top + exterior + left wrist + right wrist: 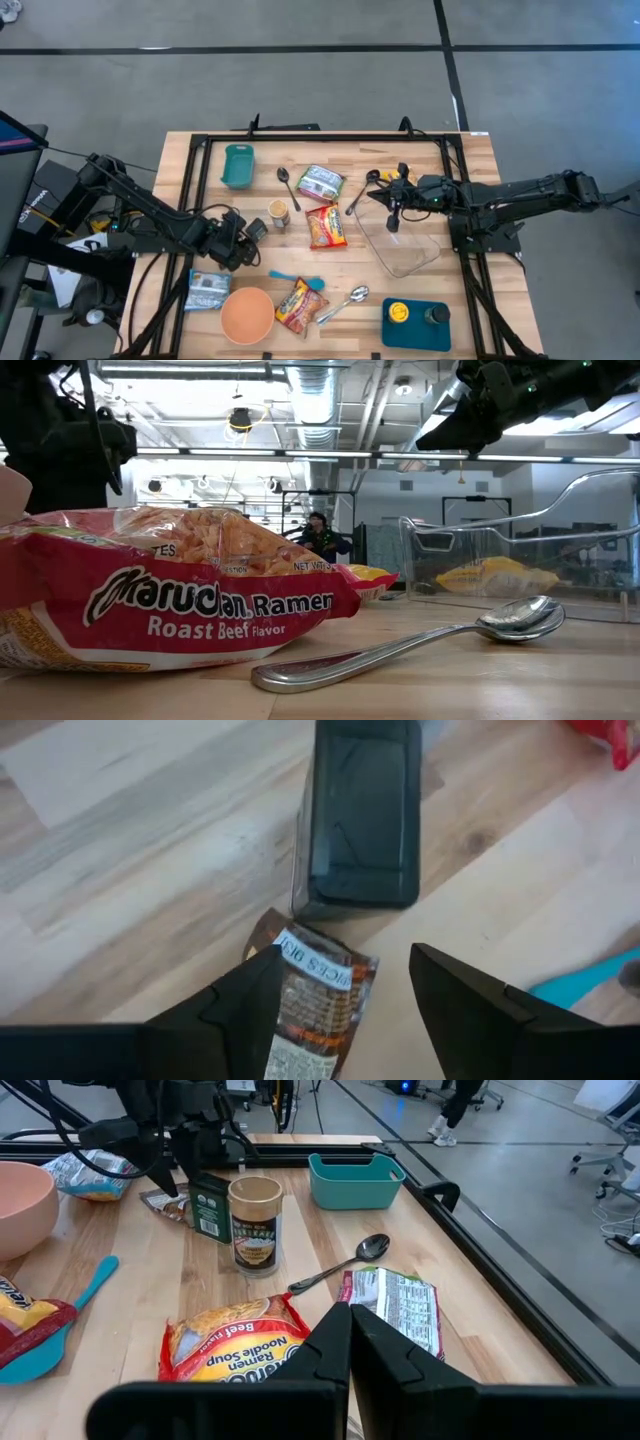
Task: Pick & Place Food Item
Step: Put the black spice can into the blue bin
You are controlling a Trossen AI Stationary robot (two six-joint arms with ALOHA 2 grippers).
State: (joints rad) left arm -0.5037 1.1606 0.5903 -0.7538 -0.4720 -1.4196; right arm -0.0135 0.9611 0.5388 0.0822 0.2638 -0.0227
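Note:
A small brown packet (312, 995) lies flat on the table in front of a dark box (360, 810). My left gripper (345, 1010) is open and low over the packet, one finger on each side of it. It sits at the table's left middle (243, 240). My right gripper (350, 1355) is shut and empty. It hangs above the far rim of a clear container (402, 248), right of centre (395, 212). A red ramen packet (326, 226) and a green-white packet (320, 182) lie at the centre. My left gripper's fingers stand on either side of the brown packet's near end. One finger (245, 1005) overlaps the packet's edge in the wrist view, and I cannot tell whether it touches it. The packet lies flat on the table.
A jar (279, 213) stands right of the dark box. A teal bin (238, 165) is at the far left. A pink bowl (246, 313), a second ramen packet (298, 305), a blue spatula (300, 281) and a spoon (345, 302) are at the near edge. A blue tray (415, 325) is at the near right.

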